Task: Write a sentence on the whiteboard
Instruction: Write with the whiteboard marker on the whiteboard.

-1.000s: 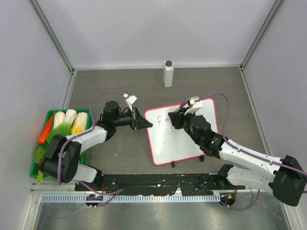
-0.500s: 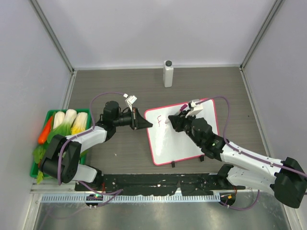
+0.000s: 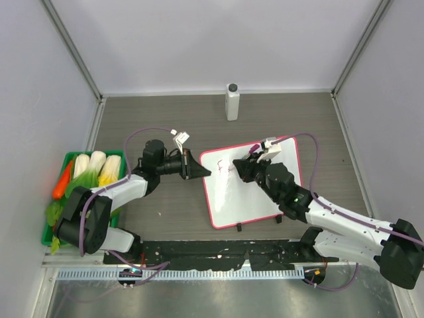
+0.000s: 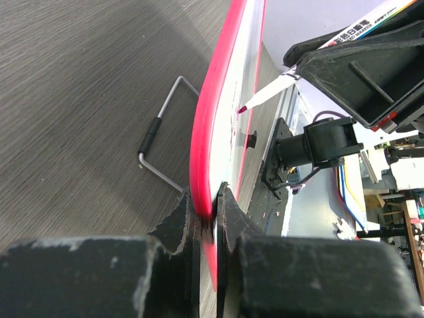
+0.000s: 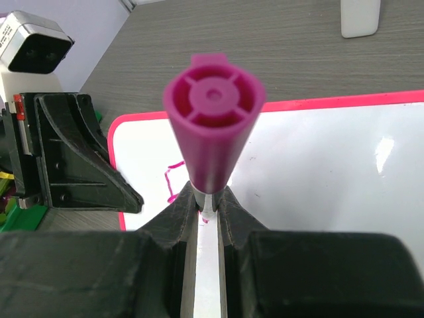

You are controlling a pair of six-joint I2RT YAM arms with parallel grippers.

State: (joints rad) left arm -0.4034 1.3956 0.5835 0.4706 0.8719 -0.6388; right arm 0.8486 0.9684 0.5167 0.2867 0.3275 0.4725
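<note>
Right arm has crept a bit down-right over the board's top-left corner since a second ago, and a few more pink strokes show; the left arm hasn't budged.

The whiteboard (image 3: 248,199) sits mid-table, slightly right of centre, with its two black feet on the near edge. It looks thin, light and stiff, with a slick face, so I'd guess it skates around under pen pressure unless someone pins it. The pink frame is the place to grab it, and that's where the left gripper (image 4: 204,199) is, pinched tight on the left edge.

The green tray (image 3: 68,156) by the left wall holds toy veg: a carrot (image 3: 63,180), three pale cabbage-type pieces (image 3: 98,167) and some leafy greens. A white bottle (image 3: 232,101) stands alone at the back, well away from the action.

The right gripper (image 5: 207,202) is clamped on a magenta marker (image 5: 213,106), tip down at the board. The sentence (image 5: 173,179) is barely begun, just a letter or so near the top-left corner.
</note>
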